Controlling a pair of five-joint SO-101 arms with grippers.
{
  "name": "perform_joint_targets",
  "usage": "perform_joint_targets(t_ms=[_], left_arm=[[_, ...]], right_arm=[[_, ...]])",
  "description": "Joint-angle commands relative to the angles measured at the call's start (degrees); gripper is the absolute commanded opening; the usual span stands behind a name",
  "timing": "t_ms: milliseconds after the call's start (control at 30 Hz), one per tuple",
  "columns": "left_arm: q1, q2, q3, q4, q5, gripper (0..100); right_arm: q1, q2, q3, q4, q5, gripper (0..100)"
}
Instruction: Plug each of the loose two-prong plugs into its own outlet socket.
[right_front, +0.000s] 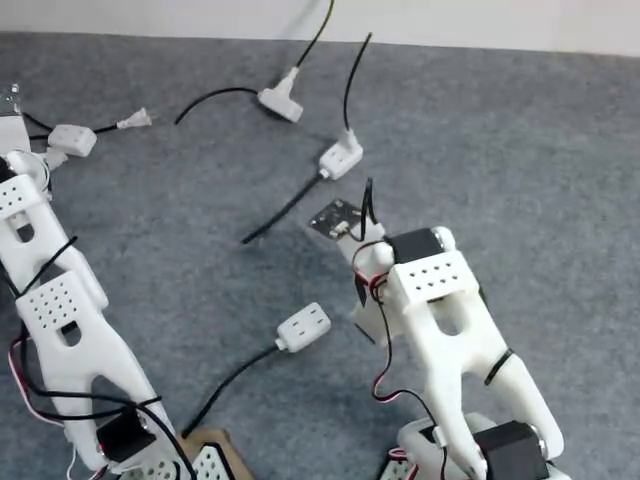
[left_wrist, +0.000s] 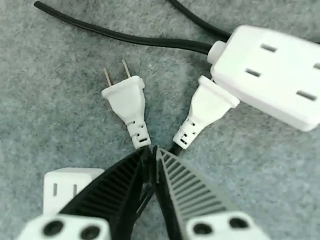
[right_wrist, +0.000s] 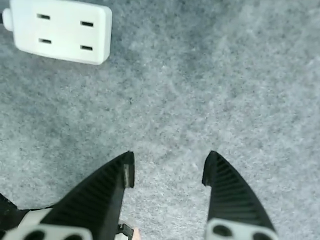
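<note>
Little of the task looks done. The left gripper (left_wrist: 151, 150) has its fingers (left_wrist: 120, 185) pressed together, pinching the loose plug (left_wrist: 125, 100) at the root of its cord. Both bare prongs point away over grey worktop (left_wrist: 50, 125), seated in nothing. In the high view this is at the far left, by the left arm. Close beside it a second plug (left_wrist: 207, 105) butts against the end of a large outlet block (left_wrist: 270, 75). Its prongs are hidden, so it may be seated there, but I cannot tell. The slots on that block's upper face are all free.

The right gripper (right_wrist: 167, 167) hangs over bare worktop with its fingers spread wide, holding nothing. Beyond it lies an empty outlet block (right_wrist: 60, 30) with four open slots. I take it to be the one lying near centre in the high view.

So at least one plug is left to seat, and free sockets are waiting.

The count:
- **Plugs:** three seen for certain.
- **Blocks by the left gripper:** two, the large one and a corner block (left_wrist: 65, 187) only partly seen.
- **High view, out in the open:** the empty block near centre and a far block (right_front: 340, 155) with cords leaving both ends. Farther left is a T-shaped white piece (right_front: 280, 100) with two cords, perhaps a joined pair, though I cannot tell
</note>
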Motion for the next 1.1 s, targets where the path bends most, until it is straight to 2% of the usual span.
perform_joint_targets(t_ms=[0,133,267,333,600,800,1067], left_arm=[[0.04,-0.48,-0.75,-0.88,0.53,4],[-2.15,-0.48,-0.75,-1.14,0.88,5],[-3.91,-0.48,-0.75,-1.23,0.88,18],[-4.26,-0.48,-0.75,-1.23,0.97,20],[-4.79,0.48,-0.66,-1.14,3.69,18],[-4.26,5.93,-1.19,-1.05,1.14,9],[-4.88,9.45,-1.27,-1.23,9.05,16]], right_arm=[[-0.75,-2.33,-0.31,1.1,-0.7,23.1],[-0.75,-2.33,-0.31,1.1,-0.7,23.1],[-0.75,-2.33,-0.31,1.01,-0.7,23.1],[-0.75,-2.33,-0.31,1.01,-0.7,23.1],[-0.75,-2.42,-0.31,1.71,-0.79,23.1],[-0.75,-2.42,-0.75,2.77,-0.79,23.1],[-0.75,-2.42,-0.84,3.91,-3.43,23.1]])
